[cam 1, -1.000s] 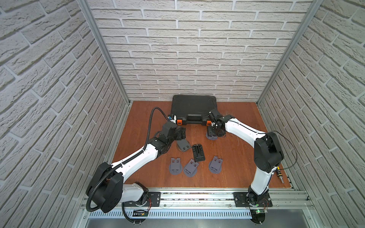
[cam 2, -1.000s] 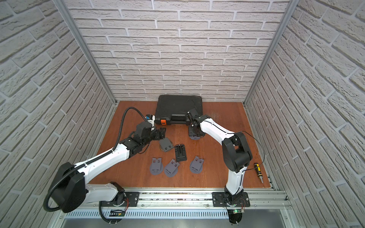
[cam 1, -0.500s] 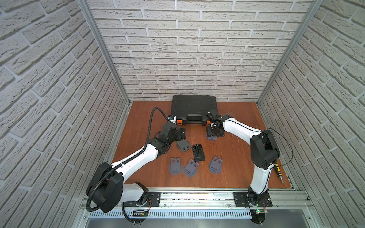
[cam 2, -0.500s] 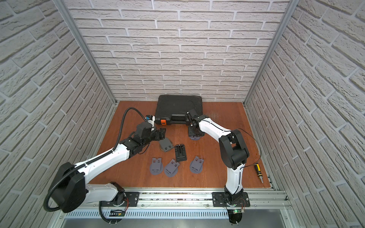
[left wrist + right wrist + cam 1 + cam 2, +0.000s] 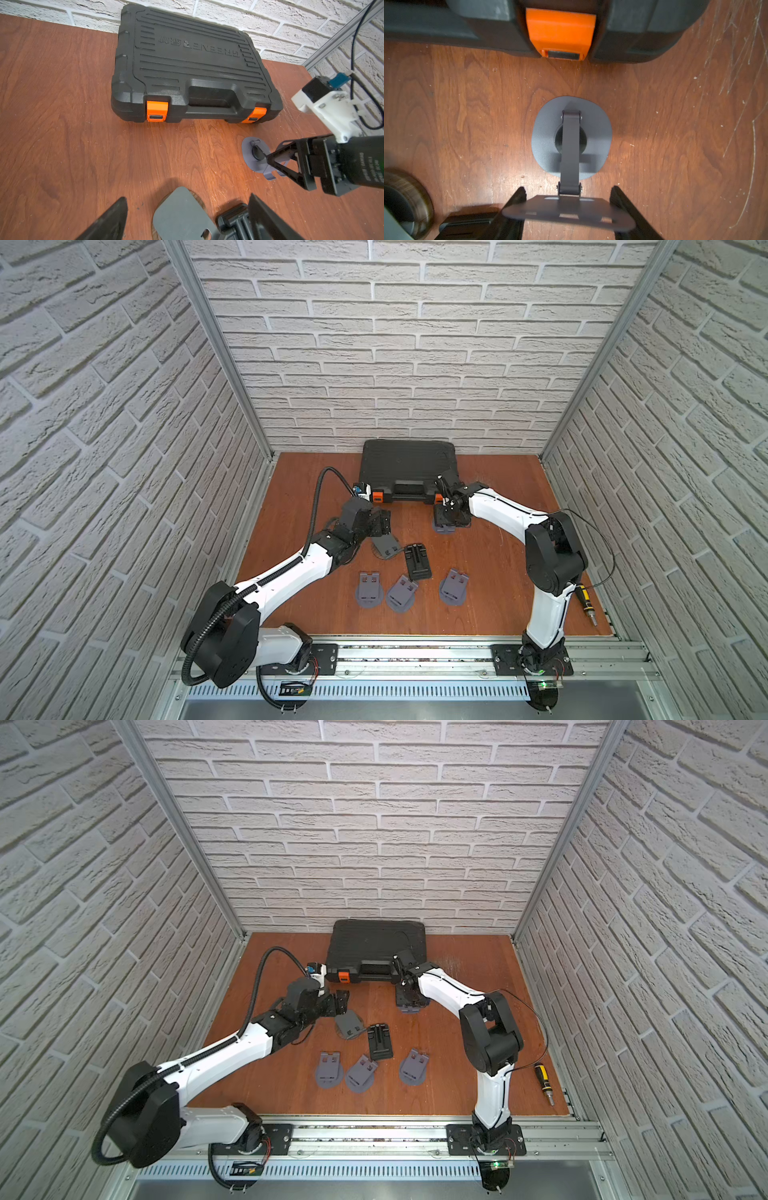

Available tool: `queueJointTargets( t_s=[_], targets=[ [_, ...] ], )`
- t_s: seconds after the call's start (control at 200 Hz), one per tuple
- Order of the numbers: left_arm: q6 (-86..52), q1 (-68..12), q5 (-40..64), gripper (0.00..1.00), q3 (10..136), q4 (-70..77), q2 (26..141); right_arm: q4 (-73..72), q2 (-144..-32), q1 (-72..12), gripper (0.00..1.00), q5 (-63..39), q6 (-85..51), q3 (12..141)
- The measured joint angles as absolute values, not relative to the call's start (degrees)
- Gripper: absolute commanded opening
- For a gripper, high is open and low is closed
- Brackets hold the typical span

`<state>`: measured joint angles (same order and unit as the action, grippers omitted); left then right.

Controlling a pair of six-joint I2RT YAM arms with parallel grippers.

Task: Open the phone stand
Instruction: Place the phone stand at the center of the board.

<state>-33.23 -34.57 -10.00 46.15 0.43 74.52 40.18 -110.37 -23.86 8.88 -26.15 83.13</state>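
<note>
The phone stand [image 5: 571, 137] is grey, with a round base flat on the wood just in front of the black case. Its arm is raised and its plate [image 5: 566, 214] is lifted off the base. My right gripper [image 5: 568, 189] is shut on the sides of that plate near the hinge. Both top views show the right gripper [image 5: 451, 516] [image 5: 409, 996] over the phone stand [image 5: 442, 526] [image 5: 409, 1008]. My left gripper [image 5: 187, 218] [image 5: 380, 524] stands wide open above a folded dark grey stand [image 5: 178, 214], not touching it.
A shut black tool case [image 5: 409, 466] with orange latches sits against the back wall. A black stand [image 5: 417, 562] lies mid-table, with three folded grey stands [image 5: 368, 589] [image 5: 401, 593] [image 5: 454, 587] nearer the front. A screwdriver [image 5: 586, 605] lies at the right edge.
The right arm's elbow has swung inward and toward the back while its gripper stays at the stand. The left arm has not moved.
</note>
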Motion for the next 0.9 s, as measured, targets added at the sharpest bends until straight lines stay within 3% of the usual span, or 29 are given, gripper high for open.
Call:
queueJointTargets(
  t_s=[0.595, 0.9],
  targets=[
    [-33.8, -34.6, -10.0, 0.90, 45.3, 1.0, 74.5, 39.5, -110.8, -23.8, 0.70, 8.5, -27.8, 83.1],
    [-34.6, -34.5, -9.7, 0.90, 44.6, 1.7, 74.5, 39.8, -111.3, -23.8, 0.77, 7.9, -28.3, 83.1]
  ],
)
